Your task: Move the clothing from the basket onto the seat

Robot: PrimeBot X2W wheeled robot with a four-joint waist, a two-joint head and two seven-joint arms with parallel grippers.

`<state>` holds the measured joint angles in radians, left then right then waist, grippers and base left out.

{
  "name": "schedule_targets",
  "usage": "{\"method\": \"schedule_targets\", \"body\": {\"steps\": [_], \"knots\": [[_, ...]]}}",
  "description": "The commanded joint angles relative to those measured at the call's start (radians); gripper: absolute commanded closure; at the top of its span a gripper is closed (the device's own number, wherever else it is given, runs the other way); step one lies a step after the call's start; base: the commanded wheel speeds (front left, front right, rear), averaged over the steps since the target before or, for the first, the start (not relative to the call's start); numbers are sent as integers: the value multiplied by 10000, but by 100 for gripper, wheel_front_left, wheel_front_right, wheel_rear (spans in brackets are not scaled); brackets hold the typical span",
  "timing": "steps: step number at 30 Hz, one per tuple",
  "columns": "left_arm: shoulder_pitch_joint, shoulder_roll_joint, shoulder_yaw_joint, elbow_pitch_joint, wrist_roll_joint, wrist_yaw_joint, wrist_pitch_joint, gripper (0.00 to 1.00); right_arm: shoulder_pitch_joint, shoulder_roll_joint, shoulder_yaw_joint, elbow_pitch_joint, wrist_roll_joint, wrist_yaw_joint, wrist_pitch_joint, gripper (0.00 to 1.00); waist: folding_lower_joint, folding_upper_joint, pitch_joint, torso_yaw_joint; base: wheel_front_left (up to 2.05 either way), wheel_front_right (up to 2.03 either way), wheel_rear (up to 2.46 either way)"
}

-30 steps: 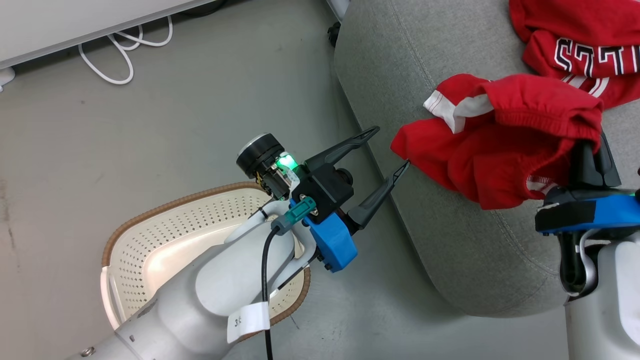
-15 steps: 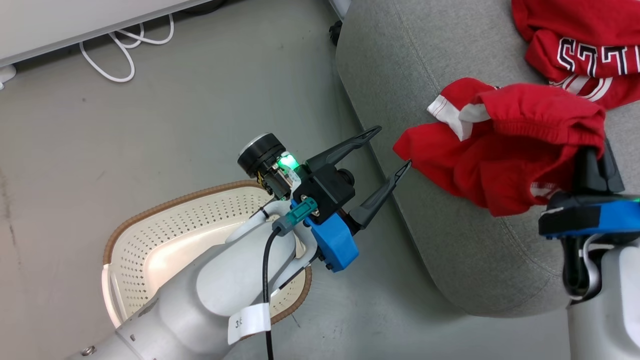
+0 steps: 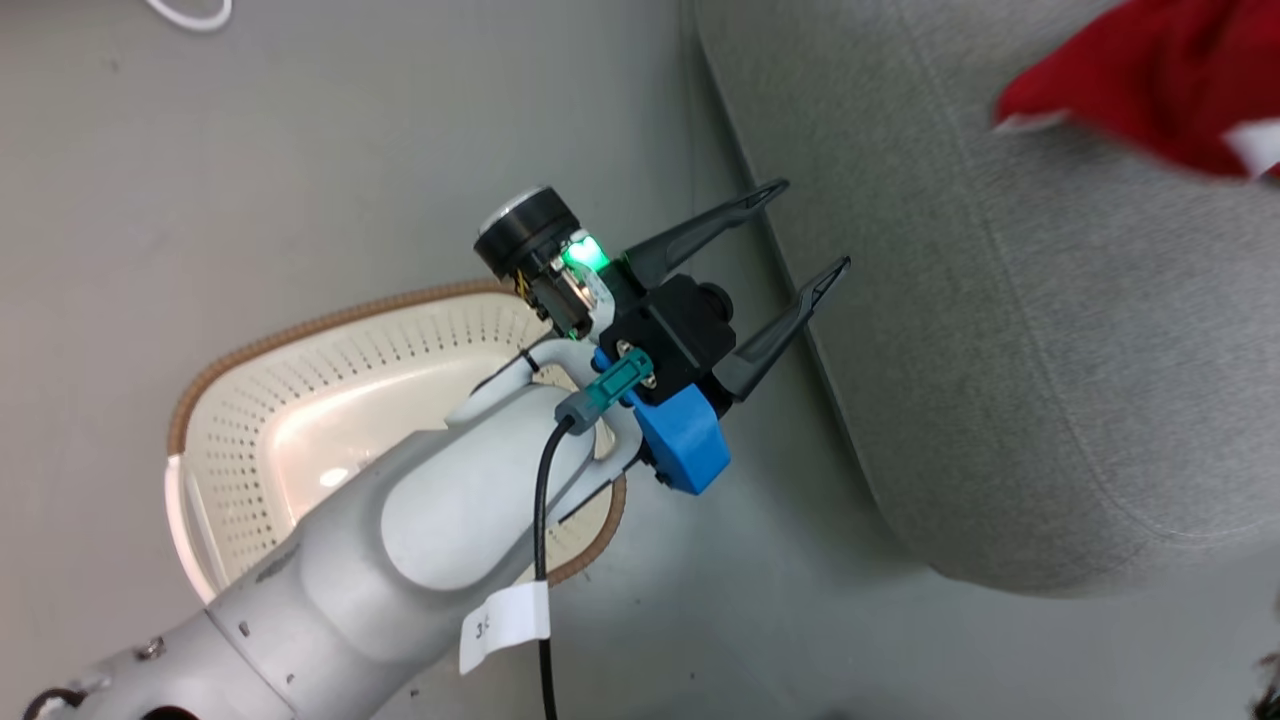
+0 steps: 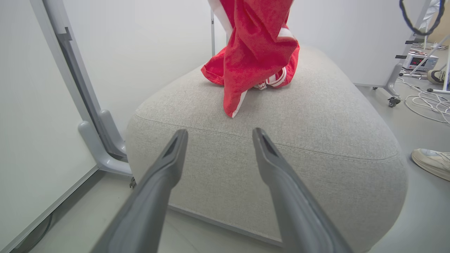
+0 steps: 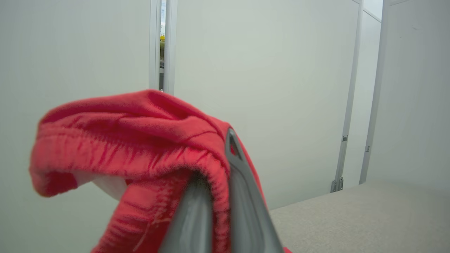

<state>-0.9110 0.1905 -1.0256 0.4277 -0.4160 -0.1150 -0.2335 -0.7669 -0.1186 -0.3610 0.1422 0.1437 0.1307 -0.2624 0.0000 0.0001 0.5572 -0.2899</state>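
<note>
Reference: the seat [image 3: 1000,350]. In the head view its rounded near edge and stitched seam run diagonally. Bare grey floor [image 3: 300,150] lies open along that edge on the robot's left. The basket [image 3: 300,330] stands on the floor near the seat's rounded corner, partly covered by the left forearm [image 3: 450,500].

Left gripper [image 3: 812,224]: fingers spread wide apart, held just beside the seat's edge, tips pointing at the seat's side. In the left wrist view a wall panel's foot [image 4: 102,140] stands close to one end of the seat. A shoe [image 4: 430,161] rests on the floor near the other end.

Right gripper [image 5: 214,165]: fingers pressed together, clamped on the gathered hem of the plain red piece [image 5: 133,140]. This piece hangs from them above the seat's top. Whether its lower tip touches the cushion cannot be told. Behind it the striped red garment [image 4: 277,78] lies on the seat's top, well back from the edge where the left gripper is held.
</note>
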Motion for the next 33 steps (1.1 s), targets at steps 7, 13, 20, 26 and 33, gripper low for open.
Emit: {"method": "schedule_targets", "body": {"steps": [7,13,20,26,33], "knots": [[-760,403,-70,-428,279,-9,353,0,-2382,-1804,-1622,-5,229,1,-38,100,0,-1,1710,280,0,0,0],[-1063,719,-56,-797,405,68,544,0,-3364,-3388,-2728,901,376,1,-36,100,0,-1,2496,348,0,0,0],[-1202,1119,-62,-1209,473,136,798,0,-2832,-3757,-3279,2084,-187,1,-36,100,0,-1,3084,284,0,0,0],[-1205,1360,-58,-1488,460,222,957,0,-2279,-3082,-3642,2862,-579,1,-38,100,0,-1,3288,195,0,0,0],[-1195,1436,-107,-1651,385,273,1045,0,-1793,-2096,-3870,3550,-1141,1,-38,100,0,-1,3359,206,0,0,0]]}}
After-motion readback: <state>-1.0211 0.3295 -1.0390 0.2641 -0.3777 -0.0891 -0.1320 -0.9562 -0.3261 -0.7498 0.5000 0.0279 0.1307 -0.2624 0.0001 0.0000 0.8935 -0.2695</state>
